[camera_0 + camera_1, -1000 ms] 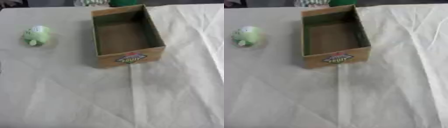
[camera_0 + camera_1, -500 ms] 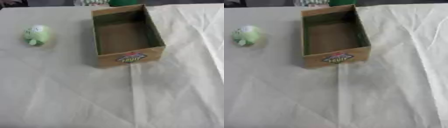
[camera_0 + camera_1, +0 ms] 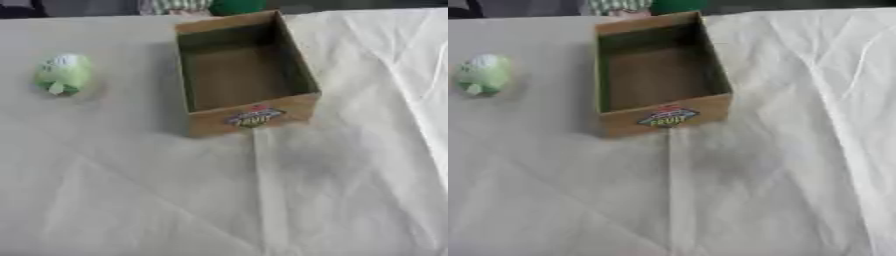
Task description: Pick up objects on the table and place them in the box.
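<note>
A small round green and white object [image 3: 62,73] lies on the table at the far left, well apart from the box. The cardboard box [image 3: 252,116] stands open near the middle back, with a colourful label on its near wall and nothing visible inside. Neither of my hands shows in either view.
A creased white cloth [image 3: 350,175] covers the table. At the far edge, behind the box, sit a dark green shape [image 3: 236,6] and something striped [image 3: 175,6].
The whole picture has shifted slightly, so the camera moved. The box and the green object keep their places on the table.
</note>
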`<move>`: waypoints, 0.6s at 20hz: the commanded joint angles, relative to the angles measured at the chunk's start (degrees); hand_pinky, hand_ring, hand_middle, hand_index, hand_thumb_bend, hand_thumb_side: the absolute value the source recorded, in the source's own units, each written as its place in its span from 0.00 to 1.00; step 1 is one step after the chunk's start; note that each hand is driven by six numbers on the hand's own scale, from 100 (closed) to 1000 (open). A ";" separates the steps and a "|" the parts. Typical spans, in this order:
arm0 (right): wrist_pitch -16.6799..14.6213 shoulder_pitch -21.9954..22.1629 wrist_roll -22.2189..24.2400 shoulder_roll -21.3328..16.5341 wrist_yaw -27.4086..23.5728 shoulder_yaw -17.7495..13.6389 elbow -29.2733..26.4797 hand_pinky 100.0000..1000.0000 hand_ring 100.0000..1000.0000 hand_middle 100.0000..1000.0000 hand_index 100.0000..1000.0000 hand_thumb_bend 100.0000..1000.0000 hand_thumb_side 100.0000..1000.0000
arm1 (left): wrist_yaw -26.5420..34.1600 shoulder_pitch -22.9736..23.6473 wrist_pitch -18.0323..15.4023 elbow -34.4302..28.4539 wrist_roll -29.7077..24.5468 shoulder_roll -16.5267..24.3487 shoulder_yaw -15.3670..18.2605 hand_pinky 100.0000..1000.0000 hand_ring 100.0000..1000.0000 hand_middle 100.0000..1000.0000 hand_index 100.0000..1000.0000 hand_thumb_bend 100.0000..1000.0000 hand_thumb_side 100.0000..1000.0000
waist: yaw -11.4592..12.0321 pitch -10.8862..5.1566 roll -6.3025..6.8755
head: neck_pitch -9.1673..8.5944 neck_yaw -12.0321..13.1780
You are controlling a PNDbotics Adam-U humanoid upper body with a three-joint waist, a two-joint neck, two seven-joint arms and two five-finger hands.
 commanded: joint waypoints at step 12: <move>0.39 -1.39 0.97 -2.04 -1.33 0.41 -0.79 0.80 0.64 0.74 0.90 0.00 0.66 | -14.35 -16.52 -14.94 22.64 -29.52 -4.35 -7.17 0.65 0.79 0.75 0.96 0.88 1.00 | -0.64 -1.60 0.13 | -1.15 1.81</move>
